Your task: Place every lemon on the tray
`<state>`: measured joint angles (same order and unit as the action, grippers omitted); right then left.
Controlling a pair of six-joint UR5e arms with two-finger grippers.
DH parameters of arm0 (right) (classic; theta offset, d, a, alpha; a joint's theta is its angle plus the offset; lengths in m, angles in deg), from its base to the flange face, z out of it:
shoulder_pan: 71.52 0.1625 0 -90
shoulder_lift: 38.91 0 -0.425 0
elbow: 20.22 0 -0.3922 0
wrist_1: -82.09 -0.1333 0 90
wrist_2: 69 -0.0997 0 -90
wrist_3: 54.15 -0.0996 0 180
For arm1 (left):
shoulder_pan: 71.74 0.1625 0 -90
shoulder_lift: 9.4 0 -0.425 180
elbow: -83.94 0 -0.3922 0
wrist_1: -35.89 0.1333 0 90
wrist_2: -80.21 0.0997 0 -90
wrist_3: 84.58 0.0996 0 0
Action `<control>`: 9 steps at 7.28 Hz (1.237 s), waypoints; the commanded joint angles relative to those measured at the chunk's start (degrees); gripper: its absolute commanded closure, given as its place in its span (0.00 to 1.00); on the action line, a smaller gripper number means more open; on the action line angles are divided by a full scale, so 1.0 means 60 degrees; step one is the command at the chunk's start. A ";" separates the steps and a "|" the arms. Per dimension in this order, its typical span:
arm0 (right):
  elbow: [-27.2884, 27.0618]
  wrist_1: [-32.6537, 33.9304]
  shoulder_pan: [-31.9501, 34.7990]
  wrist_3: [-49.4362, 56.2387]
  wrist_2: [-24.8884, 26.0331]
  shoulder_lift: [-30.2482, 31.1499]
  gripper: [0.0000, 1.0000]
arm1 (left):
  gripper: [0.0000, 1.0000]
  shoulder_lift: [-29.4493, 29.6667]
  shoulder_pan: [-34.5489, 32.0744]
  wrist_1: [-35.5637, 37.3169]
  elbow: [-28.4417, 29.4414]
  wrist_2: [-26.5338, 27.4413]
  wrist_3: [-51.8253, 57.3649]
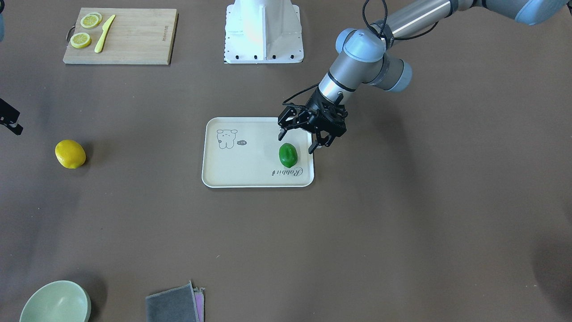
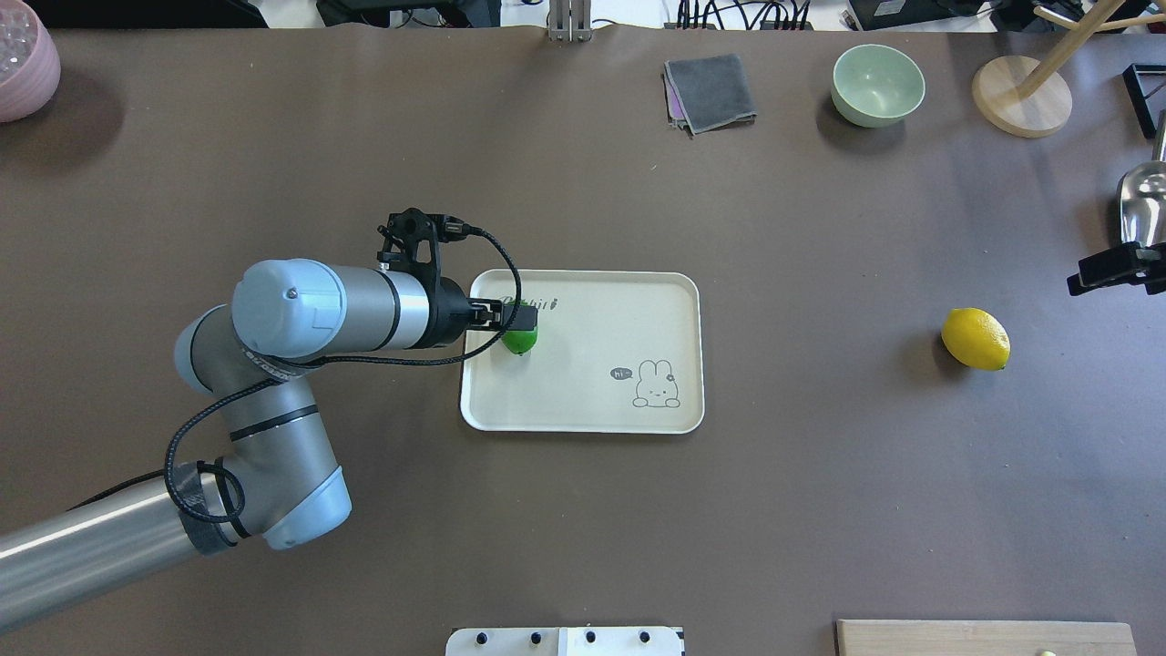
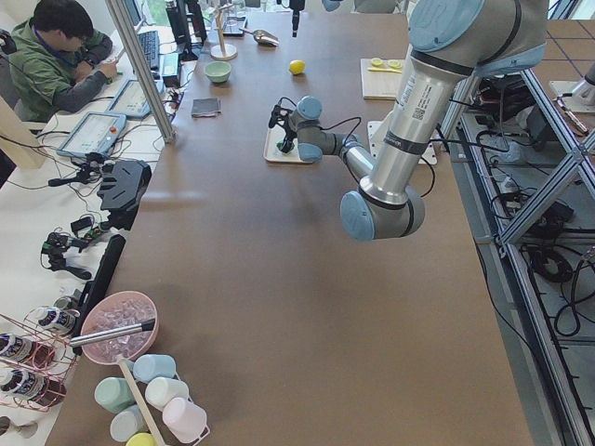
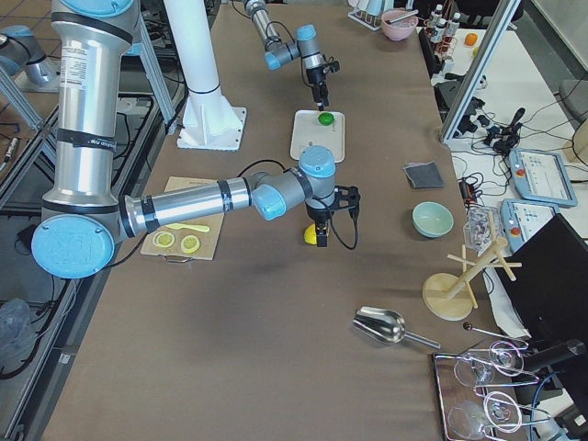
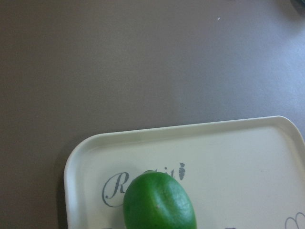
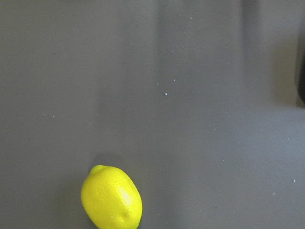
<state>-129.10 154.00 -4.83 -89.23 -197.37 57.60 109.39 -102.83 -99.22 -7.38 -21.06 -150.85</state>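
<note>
The green lemon (image 1: 288,154) lies on the cream tray (image 1: 250,167), near the script lettering at one end. My left gripper (image 1: 296,141) is open and empty above the tray, off to one side of it, not touching. The left wrist view shows the green lemon (image 5: 159,202) on the tray (image 5: 238,157). The yellow lemon (image 1: 70,154) lies on the bare table, well away from the tray. My right gripper (image 2: 1113,269) hovers near the yellow lemon (image 2: 976,338), only partly in view; I cannot tell whether it is open. The right wrist view shows the yellow lemon (image 6: 112,198), with no fingers visible.
A wooden cutting board (image 1: 129,38) with lemon slices (image 1: 81,40) and a yellow knife (image 1: 104,33) lies near the robot base (image 1: 263,36). A green bowl (image 2: 877,84), a grey cloth (image 2: 710,91), a wooden stand (image 2: 1020,96) and a metal scoop (image 2: 1143,200) stand at the far side.
</note>
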 commanded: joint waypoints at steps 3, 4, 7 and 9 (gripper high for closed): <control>-0.0062 0.0011 -0.1618 0.0045 0.2007 -0.0659 0.00 | 0.01 -0.1515 -0.1846 0.0576 -0.0747 -0.2059 0.2563; -0.0062 0.0011 -0.2087 0.0480 0.2537 -0.0703 0.01 | 0.01 -0.1531 -0.1863 0.0561 -0.0747 -0.2061 0.2578; -0.0033 0.0026 -0.2954 0.2472 0.2996 -0.0748 0.01 | 0.01 -0.1517 -0.1848 0.0561 -0.0733 -0.2018 0.2579; 0.0229 0.0041 -0.3073 0.3440 0.3345 -0.0455 0.01 | 0.01 -0.1488 -0.1819 0.0561 -0.0718 -0.1988 0.2579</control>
<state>-128.73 154.18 -22.73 -71.83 -178.74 54.14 100.37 -113.85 -95.86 -11.72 -33.10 -135.39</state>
